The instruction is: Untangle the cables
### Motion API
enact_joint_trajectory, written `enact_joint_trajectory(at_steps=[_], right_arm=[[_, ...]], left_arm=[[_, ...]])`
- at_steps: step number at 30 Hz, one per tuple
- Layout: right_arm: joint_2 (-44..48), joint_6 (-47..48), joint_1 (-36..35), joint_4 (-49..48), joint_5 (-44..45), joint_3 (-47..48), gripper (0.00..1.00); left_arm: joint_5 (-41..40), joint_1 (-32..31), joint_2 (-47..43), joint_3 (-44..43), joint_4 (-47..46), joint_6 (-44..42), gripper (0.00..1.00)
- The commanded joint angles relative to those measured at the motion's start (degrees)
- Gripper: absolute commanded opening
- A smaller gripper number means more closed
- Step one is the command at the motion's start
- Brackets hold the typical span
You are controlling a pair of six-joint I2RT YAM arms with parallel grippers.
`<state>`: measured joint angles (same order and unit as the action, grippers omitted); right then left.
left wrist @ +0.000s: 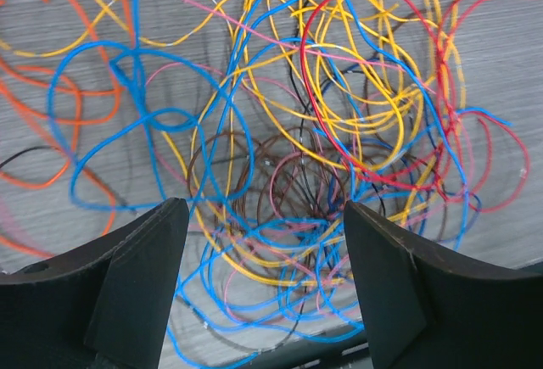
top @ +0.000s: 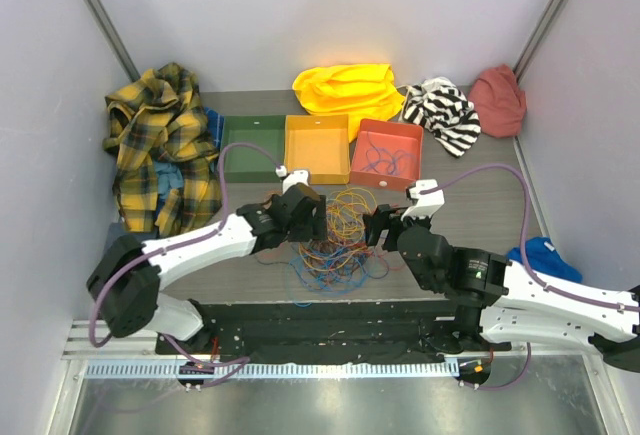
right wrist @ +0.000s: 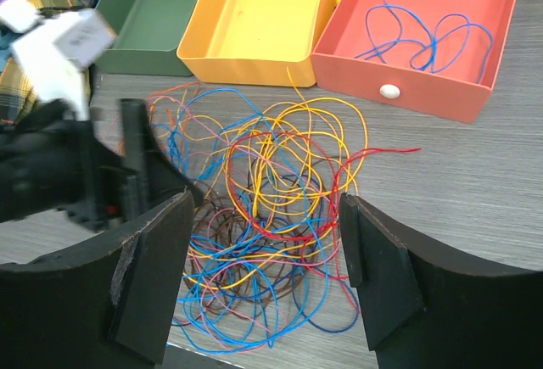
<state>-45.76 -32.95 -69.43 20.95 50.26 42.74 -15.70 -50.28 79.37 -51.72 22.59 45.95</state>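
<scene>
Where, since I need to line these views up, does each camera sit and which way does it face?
Top external: above and behind the bases, looking down on the table; both arms show, left gripper and right gripper flanking the cables.
Left wrist: on the left arm, looking steeply down at the cables; its own two fingers show.
Right wrist: on the right arm, looking forward and down toward the red tray; its own fingers and the left gripper show.
Shared: all three see the cables.

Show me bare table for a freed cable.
Widest: bare table right of the red tray, between the striped cloth and the right arm. The green tray and yellow tray sit empty. Crowded: the cables between left gripper and right gripper.
</scene>
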Motion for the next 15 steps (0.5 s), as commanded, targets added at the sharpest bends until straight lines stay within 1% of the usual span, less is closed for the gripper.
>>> enact_joint_trajectory(at_steps=[1,4,7,8,10,11,12,13,14,15], right_arm=[[0.5,-2.8,-0.2,-2.8,0.1,0.1,0.77],[1.1,-3.2,-0.3,-1.9,0.4,-0.1,0.77],[2.1,-3.3,-0.3,-1.4,1.2,-0.6,0.77],[2.7,-3.3,-0.3,-1.1,1.3,-0.8,0.77],[3.1,-3.3,-0.3,-0.9,1.8,-1.1,0.77],[3.3,-3.2,-0.2,-0.9,2.0,-1.3,0.76],[3.6,-3.2,-0.3,-0.9,2.0,-1.4,0.77],[3.7,-3.0,-0.3,-0.9,2.2,-1.4,0.76],[3.7,-2.9,-0.3,-0.9,2.3,-1.3,0.76],[3.7,-2.8,-0.3,-0.8,2.3,-1.3,0.76]], left_arm=[[0.3,0.0,6.0,-4.2,-5.6,-2.0,0.78],[-0.8,0.2,8.6,-4.6,-6.4,-2.5,0.77],[-0.2,1.2,10.5,-4.5,-6.8,-1.7,0.68],[-0.3,1.3,10.5,-4.5,-7.3,-1.7,0.58],[-0.4,1.3,10.0,-4.6,-7.6,-2.0,0.45],[-0.5,1.3,9.8,-4.8,-7.6,-2.2,0.3],[-0.7,1.3,9.2,-4.9,-7.1,-2.5,0.22],[-1.3,1.3,8.8,-5.1,-6.7,-2.8,0.05],[-1.8,1.3,8.2,-5.5,-5.0,-3.1,0.0],[-2.7,1.0,5.9,-5.6,-4.4,-3.9,0.0]])
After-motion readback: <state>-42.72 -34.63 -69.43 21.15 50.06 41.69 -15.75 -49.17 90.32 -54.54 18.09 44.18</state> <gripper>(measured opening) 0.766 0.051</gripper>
